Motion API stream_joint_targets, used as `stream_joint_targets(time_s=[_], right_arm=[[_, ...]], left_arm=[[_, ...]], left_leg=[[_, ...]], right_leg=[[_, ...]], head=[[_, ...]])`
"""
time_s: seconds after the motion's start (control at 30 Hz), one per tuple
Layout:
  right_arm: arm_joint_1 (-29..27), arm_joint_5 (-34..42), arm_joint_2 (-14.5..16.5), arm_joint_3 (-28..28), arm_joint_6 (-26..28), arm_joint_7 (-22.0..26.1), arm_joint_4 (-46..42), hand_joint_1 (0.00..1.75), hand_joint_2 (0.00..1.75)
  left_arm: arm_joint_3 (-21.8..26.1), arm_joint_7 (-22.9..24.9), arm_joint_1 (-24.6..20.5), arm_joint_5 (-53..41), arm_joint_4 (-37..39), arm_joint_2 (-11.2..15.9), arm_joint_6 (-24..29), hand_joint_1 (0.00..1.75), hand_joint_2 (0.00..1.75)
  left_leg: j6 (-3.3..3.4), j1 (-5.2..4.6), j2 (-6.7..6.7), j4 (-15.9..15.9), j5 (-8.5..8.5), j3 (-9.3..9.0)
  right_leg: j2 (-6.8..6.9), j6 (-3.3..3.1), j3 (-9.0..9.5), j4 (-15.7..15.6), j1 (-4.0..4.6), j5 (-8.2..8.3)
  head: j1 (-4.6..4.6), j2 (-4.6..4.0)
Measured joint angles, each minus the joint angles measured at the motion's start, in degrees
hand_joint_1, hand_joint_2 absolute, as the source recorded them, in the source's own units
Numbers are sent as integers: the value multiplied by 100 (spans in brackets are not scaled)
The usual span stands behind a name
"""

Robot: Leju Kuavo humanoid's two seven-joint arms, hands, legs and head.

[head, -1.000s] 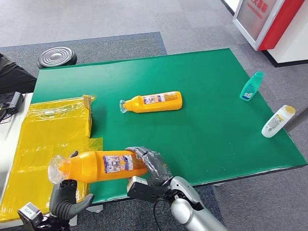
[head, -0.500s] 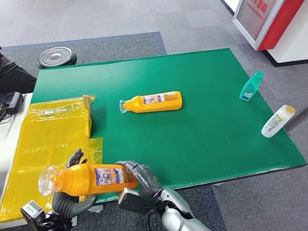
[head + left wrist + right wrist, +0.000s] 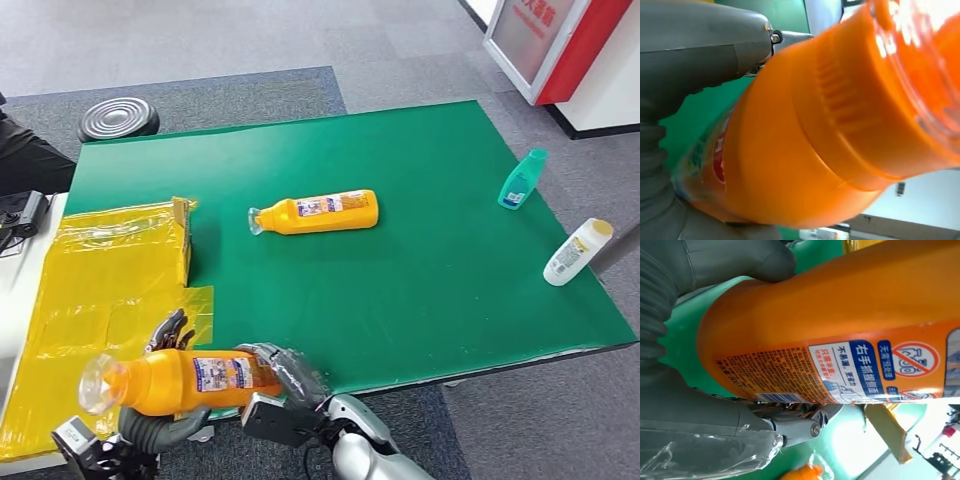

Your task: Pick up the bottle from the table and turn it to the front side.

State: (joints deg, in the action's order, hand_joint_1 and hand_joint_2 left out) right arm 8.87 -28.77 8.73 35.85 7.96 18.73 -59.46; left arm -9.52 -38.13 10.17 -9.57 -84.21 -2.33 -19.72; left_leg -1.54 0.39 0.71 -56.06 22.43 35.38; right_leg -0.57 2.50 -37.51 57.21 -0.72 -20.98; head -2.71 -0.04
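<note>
Gripping the base end of the orange bottle (image 3: pixel 177 381), the right hand (image 3: pixel 283 375) has its dark fingers wrapped over the top of the body and its thumb under it. Right wrist view confirms: thick grey thumb (image 3: pixel 742 260) pressed on one side of the bottle (image 3: pixel 836 325), fingers along the opposite side, label with printed text facing the camera.

Left hand (image 3: pixel 162 415) is beneath the bottle's neck end, palm cupped under it, fingers (image 3: pixel 167 330) spread and rising behind the body. Left wrist view: bottle (image 3: pixel 810 145) lies against the grey palm, ribbed shoulder and clear cap very close to the lens. Contact is plain, but whether the fingers actually clamp it I cannot tell; it reads as support from below.

Bottle is held off the surface, lying roughly level, clear cap pointing to the robot's left, label strip facing up. It hangs over the near edge of the green table (image 3: pixel 423 260), partly above the yellow plastic sheet (image 3: pixel 98 280).

On the table: a second orange bottle (image 3: pixel 317 212) lying on its side mid-surface, a teal bottle (image 3: pixel 522 179) near the far right corner, a white bottle with yellow cap (image 3: pixel 577 251) at the right edge. Round black ribbed disc (image 3: pixel 118 118) on the floor beyond the far left corner.
</note>
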Motion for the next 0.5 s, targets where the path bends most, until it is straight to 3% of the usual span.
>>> stream_joint_targets(time_s=[0.27,0.33,0.4,0.47,0.5], right_arm=[[65,97,78,-2,10,68,315,175,175],[80,112,97,-2,12,84,373,175,175],[94,129,108,-3,8,90,419,175,175],[100,160,116,-9,-2,91,451,175,175],[101,179,120,-17,-6,90,464,175,175]], left_arm=[[-230,-1,-40,90,0,52,-38,0,175],[-269,-1,-44,141,0,65,-54,8,175],[-304,-1,-49,180,0,78,-50,45,175],[-331,-1,-52,222,-2,87,-24,125,175],[-347,-1,-52,240,-5,92,-5,152,175]], left_leg=[[0,0,0,0,0,0],[0,0,0,0,0,0],[0,0,0,0,0,0],[0,0,0,0,0,0],[0,0,0,0,0,0]], right_leg=[[0,0,-1,0,0,0],[0,0,-1,0,0,0],[0,0,-1,0,0,-1],[0,0,-1,0,0,-1],[0,0,-1,0,0,-1]], head=[[-1,0],[-1,0],[-1,0],[-1,0],[-1,0]])
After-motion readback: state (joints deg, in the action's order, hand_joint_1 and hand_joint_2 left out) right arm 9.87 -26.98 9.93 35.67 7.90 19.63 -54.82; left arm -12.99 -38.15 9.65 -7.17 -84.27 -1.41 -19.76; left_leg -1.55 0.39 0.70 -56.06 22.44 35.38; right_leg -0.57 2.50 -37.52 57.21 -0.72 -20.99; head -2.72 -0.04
